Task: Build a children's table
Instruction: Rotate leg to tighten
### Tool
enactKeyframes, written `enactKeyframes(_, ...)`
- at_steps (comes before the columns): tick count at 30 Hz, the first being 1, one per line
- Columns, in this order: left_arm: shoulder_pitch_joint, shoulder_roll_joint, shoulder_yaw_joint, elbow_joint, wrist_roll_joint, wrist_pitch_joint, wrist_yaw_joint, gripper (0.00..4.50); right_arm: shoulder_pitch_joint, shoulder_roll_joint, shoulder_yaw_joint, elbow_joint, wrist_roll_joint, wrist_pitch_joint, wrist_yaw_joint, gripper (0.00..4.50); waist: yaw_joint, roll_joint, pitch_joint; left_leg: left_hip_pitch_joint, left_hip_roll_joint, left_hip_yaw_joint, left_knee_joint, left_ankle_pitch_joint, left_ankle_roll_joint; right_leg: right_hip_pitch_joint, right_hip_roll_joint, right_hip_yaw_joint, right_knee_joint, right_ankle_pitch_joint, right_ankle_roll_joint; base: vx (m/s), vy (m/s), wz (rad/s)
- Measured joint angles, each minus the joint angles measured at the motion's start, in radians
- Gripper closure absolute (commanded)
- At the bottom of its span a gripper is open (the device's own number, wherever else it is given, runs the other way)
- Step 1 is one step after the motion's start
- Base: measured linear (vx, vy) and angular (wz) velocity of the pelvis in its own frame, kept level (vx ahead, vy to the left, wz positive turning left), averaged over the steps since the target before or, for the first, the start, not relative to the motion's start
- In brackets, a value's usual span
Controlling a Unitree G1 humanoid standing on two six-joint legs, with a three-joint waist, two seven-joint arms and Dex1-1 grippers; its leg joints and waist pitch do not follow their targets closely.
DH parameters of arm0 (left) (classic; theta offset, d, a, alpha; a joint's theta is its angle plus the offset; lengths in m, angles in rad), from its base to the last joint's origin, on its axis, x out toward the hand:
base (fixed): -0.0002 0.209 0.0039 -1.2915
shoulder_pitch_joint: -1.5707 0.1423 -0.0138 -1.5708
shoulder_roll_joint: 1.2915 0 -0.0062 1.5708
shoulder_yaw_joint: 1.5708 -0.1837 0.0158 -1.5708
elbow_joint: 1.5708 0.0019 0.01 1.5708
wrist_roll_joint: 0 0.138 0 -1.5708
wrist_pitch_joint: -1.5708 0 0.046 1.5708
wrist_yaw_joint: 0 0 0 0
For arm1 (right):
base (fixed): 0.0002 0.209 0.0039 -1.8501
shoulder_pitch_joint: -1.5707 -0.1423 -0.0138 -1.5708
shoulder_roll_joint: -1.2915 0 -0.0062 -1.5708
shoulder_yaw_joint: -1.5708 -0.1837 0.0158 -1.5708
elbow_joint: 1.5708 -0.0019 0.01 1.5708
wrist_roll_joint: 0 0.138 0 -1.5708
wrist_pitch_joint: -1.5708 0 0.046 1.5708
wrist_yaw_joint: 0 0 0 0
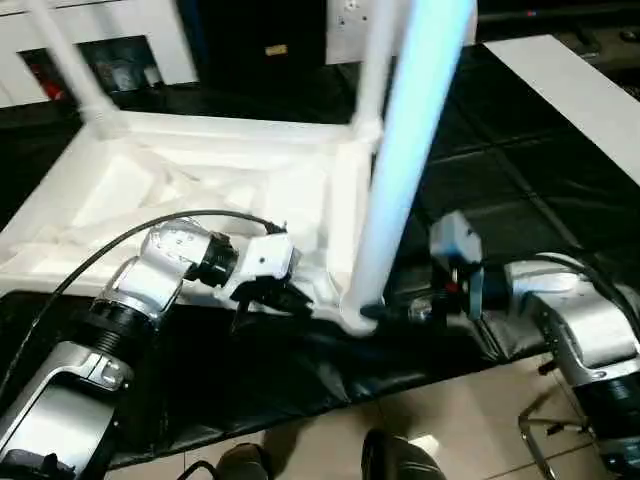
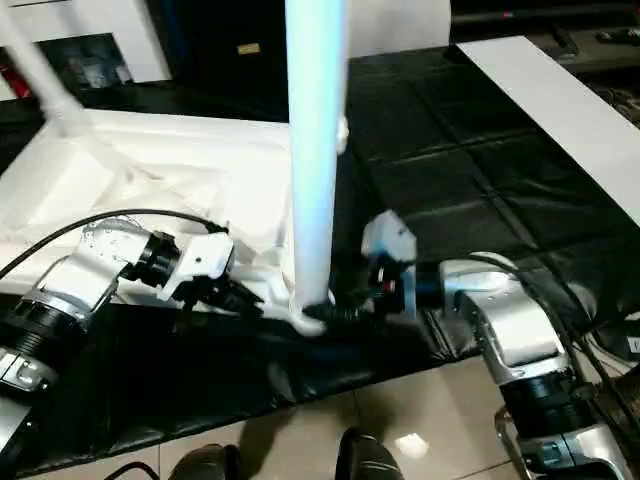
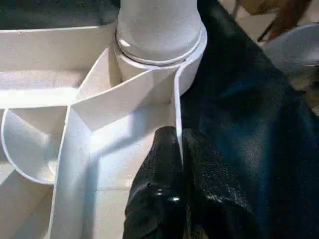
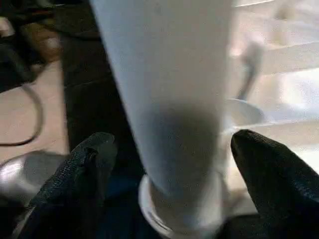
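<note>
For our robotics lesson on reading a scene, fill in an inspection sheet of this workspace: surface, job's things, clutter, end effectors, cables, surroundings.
Surface: black mat over tiled floor.
Job's things: tabletop upside down; near leg upright in its corner socket; further legs stand at far corners.
Clutter: flat white board on the mat.
End effectors: left end effector shut on the tabletop's rim; right end effector open around the near leg.
Cables: black cable over left forearm.
Surroundings: white cabinet behind.
</note>
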Motion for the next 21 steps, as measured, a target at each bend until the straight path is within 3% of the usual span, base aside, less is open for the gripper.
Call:
enactKeyframes(12, -0.002, 0.0, -0.008, 0.004, -0.003, -0.014, -0.026, 4.5, -0.05, -0.003, 0.041, 0.047, 0.0, 0.017, 0.059, 1.51, 0.009, -0.004, -0.003, -0.001, 0.0, 0.0, 0.0, 0.0, 0.0, -0.001, 0.0, 0.0, 0.004, 0.0, 0.001, 0.0, 0.0, 0.0)
enactKeyframes(19, -0.002, 0.0, -0.009, 0.007, -0.003, -0.02, -0.034, 4.5, -0.056, -0.003, 0.043, 0.055, -0.001, 0.018, 0.06, 2.23, 0.01, -0.004, -0.003, -0.001, 0.0, 0.0, 0.002, 0.0, 0.0, -0.001, 0.0, 0.0, 0.004, 0.0, 0.001, 0.0, 0.0, 0.0)
enactKeyframes(21, -0.002, -0.001, -0.009, 0.007, -0.003, -0.02, -0.035, 4.5, -0.056, -0.003, 0.043, 0.055, -0.001, 0.018, 0.061, 2.23, 0.01, -0.004, -0.003, -0.001, 0.001, 0.0, 0.002, 0.0, 0.0, -0.001, 0.0, 0.0, 0.004, 0.0, 0.001, 0.0, 0.0, 0.0)
